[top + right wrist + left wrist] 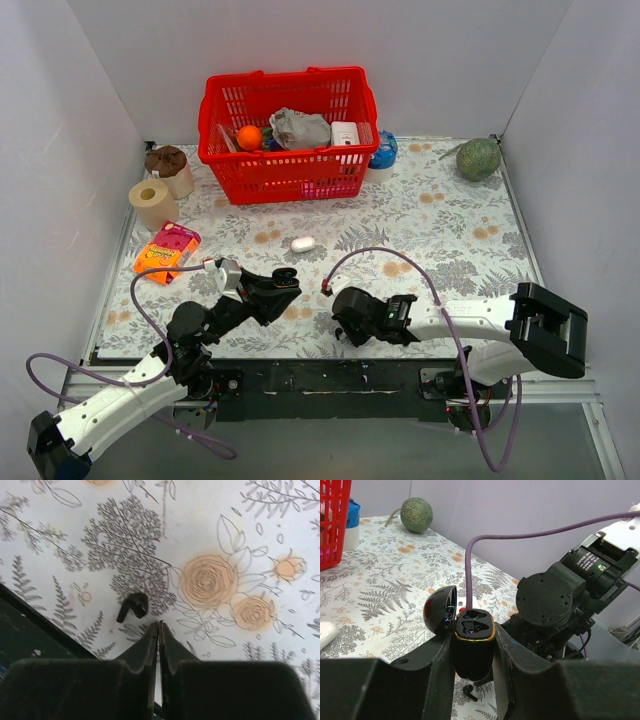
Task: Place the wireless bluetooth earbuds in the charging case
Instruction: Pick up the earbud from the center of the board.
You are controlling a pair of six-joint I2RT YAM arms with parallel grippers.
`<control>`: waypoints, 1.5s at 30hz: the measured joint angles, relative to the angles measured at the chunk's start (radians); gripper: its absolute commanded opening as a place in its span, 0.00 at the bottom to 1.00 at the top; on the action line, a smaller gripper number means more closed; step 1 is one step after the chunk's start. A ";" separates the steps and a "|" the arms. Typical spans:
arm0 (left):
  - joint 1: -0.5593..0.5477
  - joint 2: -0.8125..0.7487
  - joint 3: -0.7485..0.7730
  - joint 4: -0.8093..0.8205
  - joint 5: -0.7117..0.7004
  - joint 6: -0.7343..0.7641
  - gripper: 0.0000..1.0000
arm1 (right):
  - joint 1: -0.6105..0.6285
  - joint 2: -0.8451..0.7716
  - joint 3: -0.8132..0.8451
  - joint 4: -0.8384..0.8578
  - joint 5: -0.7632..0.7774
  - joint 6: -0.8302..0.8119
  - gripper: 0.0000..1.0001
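While the left gripper (475,639) clamps the charging case (473,656): the body stands upright at lower centre of the left wrist view; its lid (440,609) is swung open to the left; whether a bud sits in the wells I cannot tell.
Right gripper (159,626): fingers pressed together, holding nothing; tips just below and right of the earbud.
Earbud (133,605): one in sight, lying loose on the tablecloth (235,515), left of centre in the right wrist view; the second is not visible.
Step in hand: probably picking up the bud; the fingers should part first, straddle the bulb rather than the stem, and close gently; so tiny a piece could skid or flip.
Materials: case glossy black, pebble-rounded, with a thin gold rim round the wells; bud smooth black, a bulb with a short curved stem; cloth matte, printed with grey ferns and orange roses.
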State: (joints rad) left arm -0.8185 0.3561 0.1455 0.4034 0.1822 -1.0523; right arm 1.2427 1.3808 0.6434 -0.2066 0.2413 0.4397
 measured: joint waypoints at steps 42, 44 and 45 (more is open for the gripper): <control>0.000 -0.036 0.002 -0.009 -0.044 -0.042 0.00 | -0.008 0.089 0.156 -0.193 0.112 0.515 0.61; 0.000 -0.037 0.002 -0.011 -0.044 -0.045 0.00 | -0.008 0.096 0.156 -0.187 0.106 0.521 0.60; 0.000 -0.037 0.002 -0.012 -0.044 -0.045 0.00 | -0.008 0.100 0.154 -0.183 0.102 0.524 0.59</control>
State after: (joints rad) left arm -0.8185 0.3195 0.1471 0.3912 0.1379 -1.0973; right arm 1.2343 1.4807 0.7979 -0.3901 0.3431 0.9634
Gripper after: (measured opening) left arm 0.283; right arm 0.611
